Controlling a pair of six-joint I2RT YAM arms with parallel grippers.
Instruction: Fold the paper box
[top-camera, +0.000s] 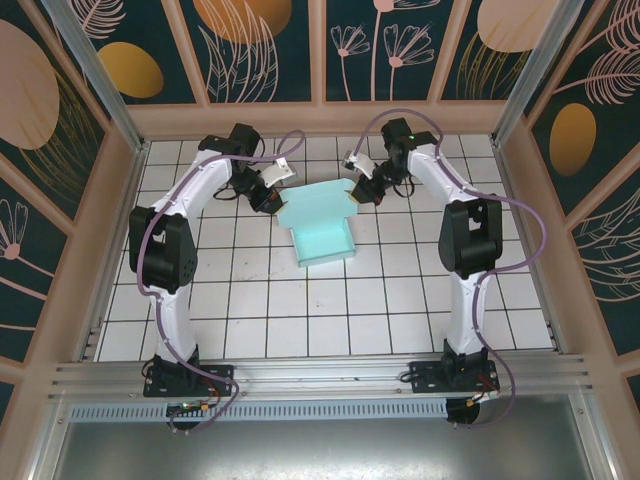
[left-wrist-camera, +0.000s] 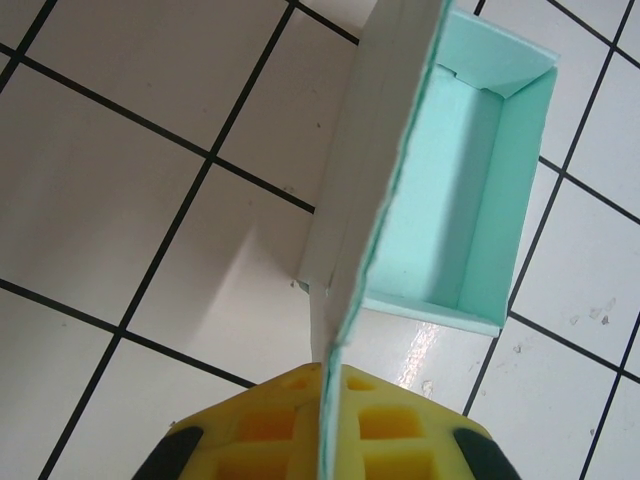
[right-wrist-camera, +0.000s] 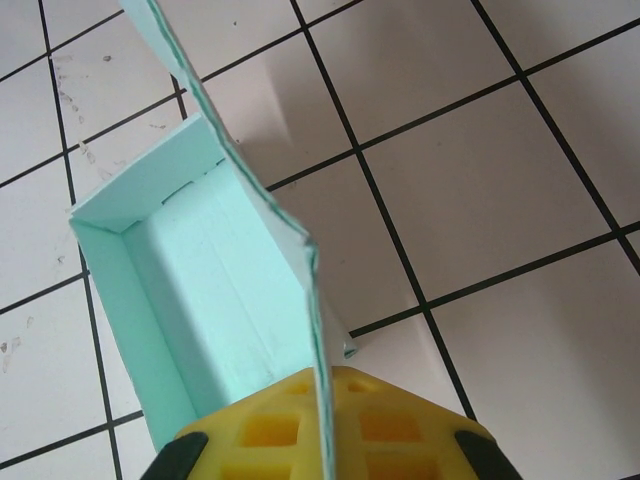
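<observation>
The pale mint-blue paper box (top-camera: 322, 228) stands partly formed on the white tiled table (top-camera: 250, 310), a shallow open tray with raised walls. My left gripper (top-camera: 274, 197) is shut on the card wall at the box's far left corner; in the left wrist view that wall (left-wrist-camera: 385, 190) runs edge-on into the yellow fingers (left-wrist-camera: 270, 425), with the tray's inside (left-wrist-camera: 450, 190) to its right. My right gripper (top-camera: 362, 190) is shut on the flap at the far right corner; the right wrist view has the thin card edge (right-wrist-camera: 300, 260) clamped between the yellow pads (right-wrist-camera: 400, 425), tray interior (right-wrist-camera: 210, 290) at left.
Wooden frame walls (top-camera: 320, 118) close in the tiled table at the back and sides. An aluminium rail (top-camera: 320, 375) with both arm bases runs along the near edge. Bare tiles lie between the box and the rail.
</observation>
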